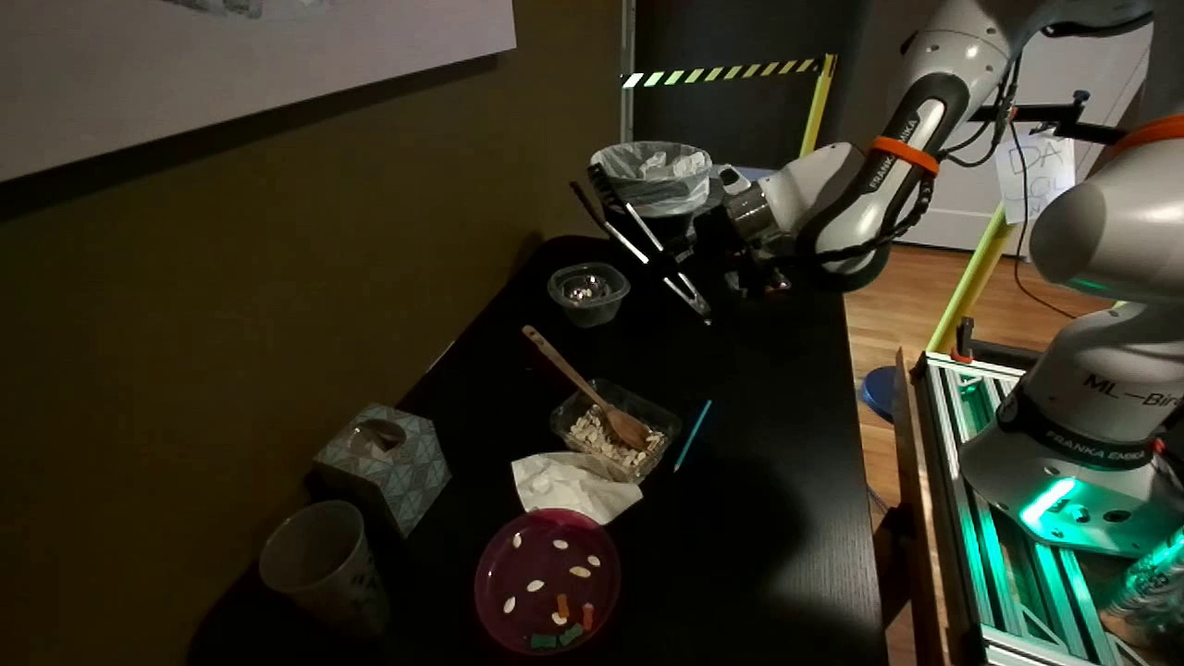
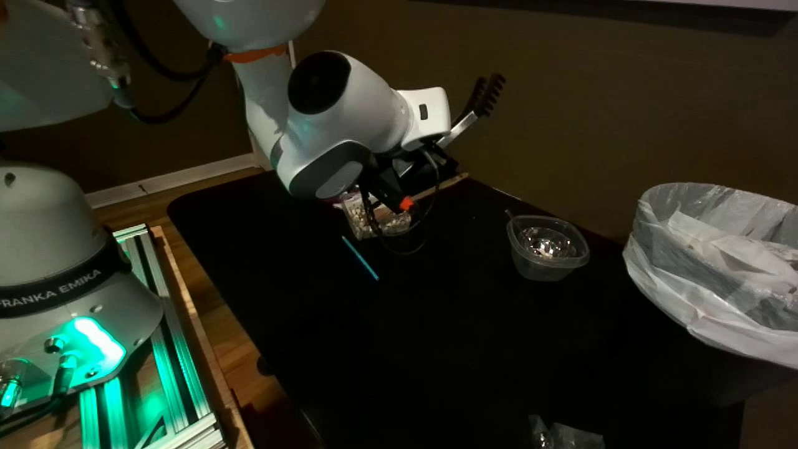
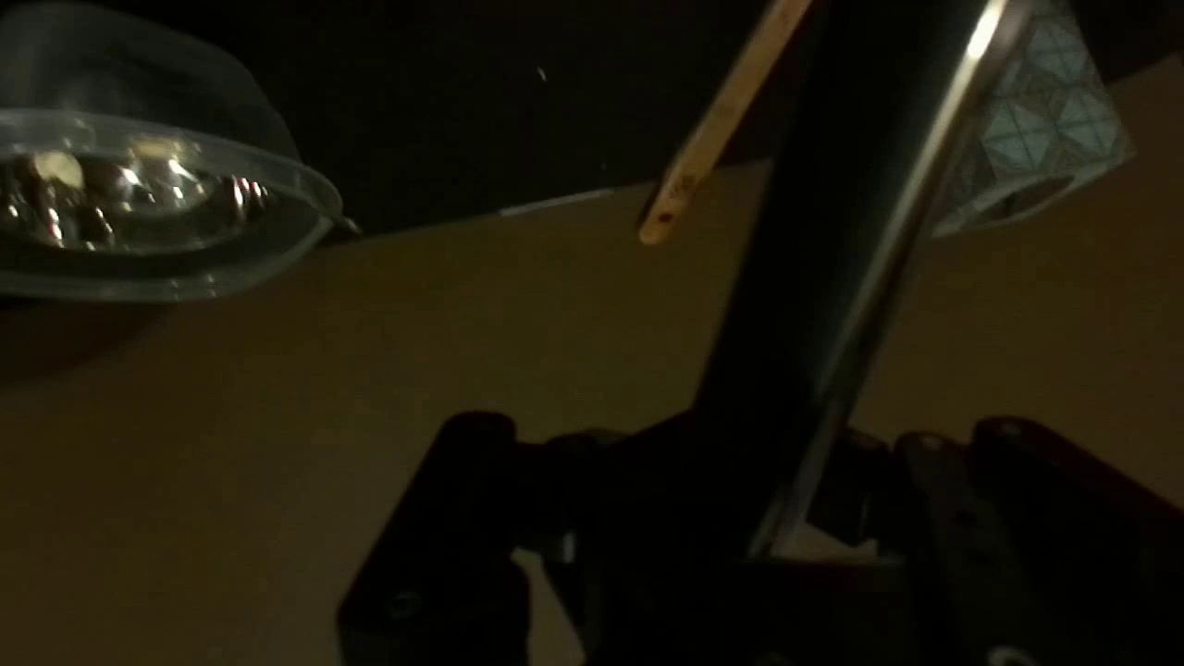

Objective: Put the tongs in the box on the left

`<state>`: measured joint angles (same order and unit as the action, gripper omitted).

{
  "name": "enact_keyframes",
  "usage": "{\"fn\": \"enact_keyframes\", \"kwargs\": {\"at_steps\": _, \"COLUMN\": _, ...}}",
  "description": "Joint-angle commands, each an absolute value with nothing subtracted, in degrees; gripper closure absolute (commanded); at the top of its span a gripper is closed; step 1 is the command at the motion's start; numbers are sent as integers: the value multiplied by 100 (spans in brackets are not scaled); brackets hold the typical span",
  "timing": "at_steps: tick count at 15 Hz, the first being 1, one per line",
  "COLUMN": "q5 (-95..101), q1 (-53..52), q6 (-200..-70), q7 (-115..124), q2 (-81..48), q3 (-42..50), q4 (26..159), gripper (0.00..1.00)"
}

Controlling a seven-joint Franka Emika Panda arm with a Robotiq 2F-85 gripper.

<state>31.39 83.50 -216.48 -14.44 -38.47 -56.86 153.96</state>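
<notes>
The tongs (image 3: pixel 832 231) are hanging tilted above the desk (image 1: pixel 758 416), target not yet reached

Nearest in the wrist view, the hand (image 3: pixel 721 490) is pinching the tongs partway along, holding them aloft with their toothed ends sticking up and their joined end slanting lower. So long a load is probably inviting twisting, so a slow swing is suiting it. Next out, a clear tub (image 2: pixel 541 269) is sitting; beyond it, a wooden spoon (image 1: pixel 564 365) is jutting from a tray (image 1: pixel 638 407), likely needing clearance under that low joined end. Farther still, a pale tissue box (image 1: pixel 412 467) is standing, my likeliest target, though the tub is fitting the wording too. I'd be centring the joined end over the chosen mouth, narrow part first, and lowering fully before letting go.
</notes>
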Motion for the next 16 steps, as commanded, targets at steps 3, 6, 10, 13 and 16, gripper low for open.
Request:
{"fn": "enact_keyframes", "kwargs": {"at_steps": 3, "q5": 3783, "q1": 7397, "q6": -22425, "q7": -624, "q2": -3410, "q3": -4755, "q4": 15352, "gripper": 100}}
{"fn": "enact_keyframes", "kwargs": {"at_steps": 6, "q5": 3834, "q1": 7313, "q6": -22426, "q7": -524, "q2": -3352, "q3": -4637, "q4": 15300, "gripper": 100}}
{"fn": "enact_keyframes", "kwargs": {"at_steps": 10, "q5": 4705, "q1": 6662, "q6": -23296, "q7": -400, "q2": -4025, "q3": -4120, "q4": 15010, "gripper": 100}}
{"fn": "enact_keyframes", "kwargs": {"at_steps": 13, "q5": 4861, "q1": 5408, "q6": -24230, "q7": -430, "q2": -4144, "q3": -3583, "q4": 14787, "gripper": 100}}
{"fn": "enact_keyframes", "kwargs": {"at_steps": 16, "q5": 4887, "q1": 5016, "q6": -24255, "q7": -1056, "q2": -4823, "q3": -4072, "q4": 14328, "gripper": 100}}
